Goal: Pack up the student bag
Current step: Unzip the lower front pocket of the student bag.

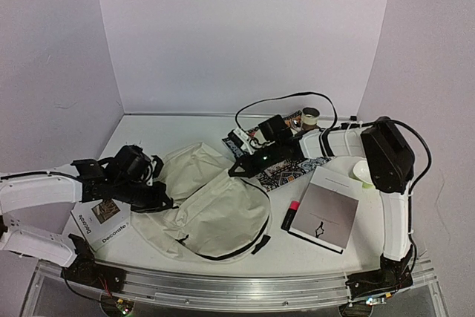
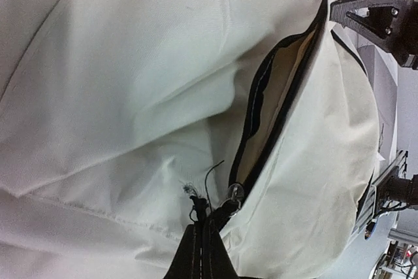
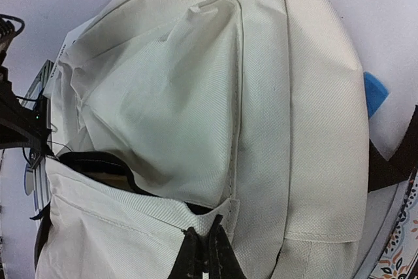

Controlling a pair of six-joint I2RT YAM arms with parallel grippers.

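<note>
Left tool (image 2: 206, 240) pinching student bag (image 2: 130, 96) zipper cord, zipper opening (image 2: 261, 115) interior shadowed

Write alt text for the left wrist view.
A cream student bag fills the frame, its black-trimmed zipper opening gaping partway. At the bottom centre, the left claw is shut, pinching the black cord on the metal zipper pull.

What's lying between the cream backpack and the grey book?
A pink-capped black marker lies between the student bag and the grey book, shown in the top view.
</note>
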